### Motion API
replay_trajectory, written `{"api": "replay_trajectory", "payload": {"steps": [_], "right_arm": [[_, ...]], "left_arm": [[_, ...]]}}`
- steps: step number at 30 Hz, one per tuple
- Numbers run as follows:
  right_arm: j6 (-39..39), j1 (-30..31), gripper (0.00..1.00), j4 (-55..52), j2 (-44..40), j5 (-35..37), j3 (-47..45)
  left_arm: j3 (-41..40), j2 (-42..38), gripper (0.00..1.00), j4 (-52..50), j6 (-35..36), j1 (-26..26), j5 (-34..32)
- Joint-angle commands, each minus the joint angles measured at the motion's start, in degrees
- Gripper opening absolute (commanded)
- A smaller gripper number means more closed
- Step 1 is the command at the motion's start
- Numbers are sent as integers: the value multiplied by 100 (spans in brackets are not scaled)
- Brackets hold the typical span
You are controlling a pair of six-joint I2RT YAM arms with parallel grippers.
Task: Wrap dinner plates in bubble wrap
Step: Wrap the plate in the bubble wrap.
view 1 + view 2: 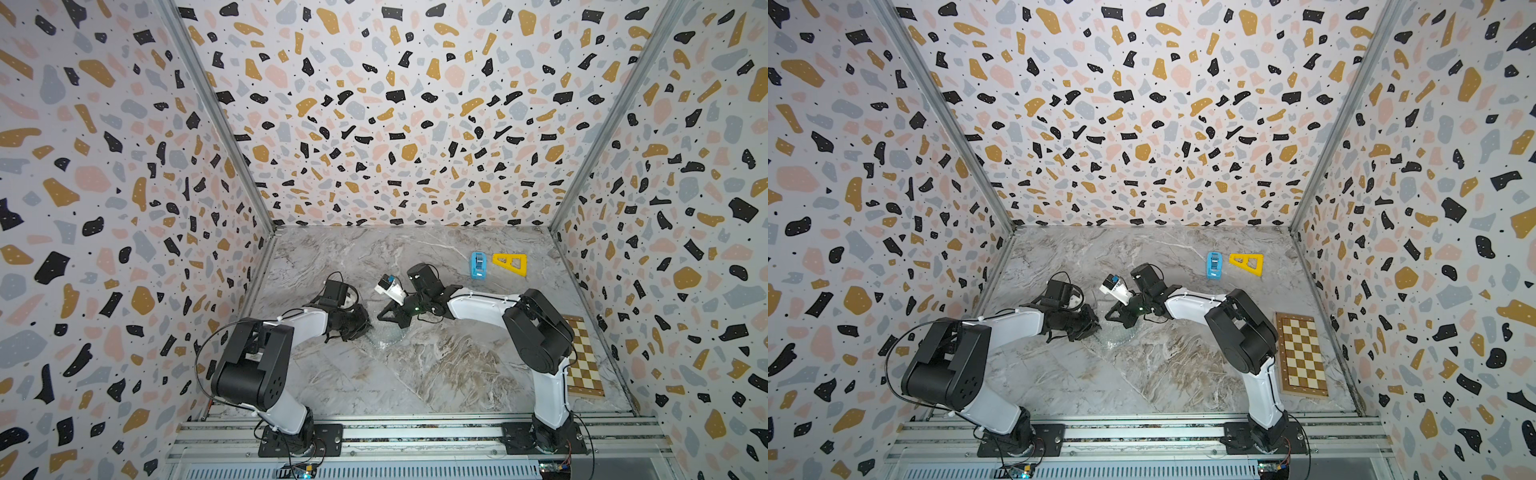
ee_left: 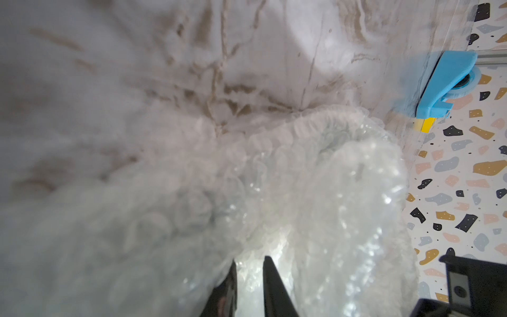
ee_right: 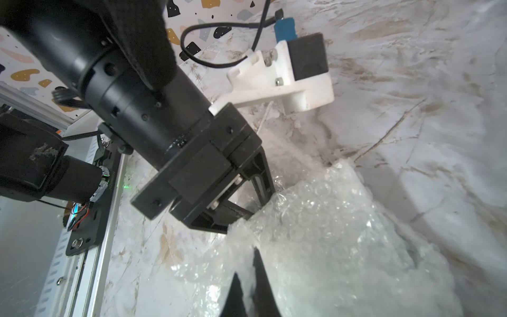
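One bubble wrap (image 3: pixel 329 233), gripped twice.
Your left gripper (image 2: pixel 249 260) and right gripper (image 3: pixel 245 263) both pinch it; one chessboard (image 1: pixel 1302 355) lies well apart.

The left tool (image 2: pixel 248 263) has two dark fingers (image 2: pixel 270 285) close together, with bubble wrap (image 2: pixel 315 192) pinched between them. The wrap is bunched up and shiny on the grey tabletop (image 2: pixel 137 68). Far off sits a blue thing (image 2: pixel 450 82), with a yellow bit (image 2: pixel 424 125) just beside it, near a spotty wall (image 2: pixel 461 178).
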Motion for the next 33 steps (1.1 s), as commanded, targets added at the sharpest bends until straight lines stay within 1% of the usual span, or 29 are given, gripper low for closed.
{"api": "replay_trajectory", "payload": {"steps": [1, 3, 5, 8, 11, 13, 16, 20, 25, 28, 30, 33], "right_arm": [[395, 70, 0, 524, -313, 466, -173], [610, 62, 0, 675, -352, 735, -210], [719, 61, 0, 920, -478, 808, -372], [776, 83, 0, 1381, -687, 570, -726], [674, 196, 0, 1549, -704, 368, -940], [649, 267, 0, 1699, -628, 347, -1071], [685, 340, 0, 1929, -472, 550, -1235], [739, 400, 0, 2076, -317, 782, -1323], [561, 448, 0, 2033, -177, 926, -1438], [457, 475, 0, 1921, -76, 1116, -1497], [429, 492, 1, 1910, -20, 1196, -1547], [449, 501, 5, 1930, 70, 1135, -1564]], "left_arm": [[-137, 52, 20, 154, -8, -37, 89], [-155, 43, 20, 165, -14, -37, 111], [-156, 49, 20, 156, 0, -43, 125], [-175, 71, 21, 181, 6, -45, 129], [-147, 148, 21, 242, 0, -40, 209], [-142, 186, 21, 303, -34, -46, 260], [-137, 188, 21, 314, -48, -44, 283], [-162, 142, 21, 323, -70, -41, 293], [-121, 124, 21, 297, -70, -39, 366], [-21, 90, 21, 107, -4, -5, 431], [55, 5, 22, -52, 66, 67, 466], [244, -119, 23, -326, 232, 177, 545]]}}
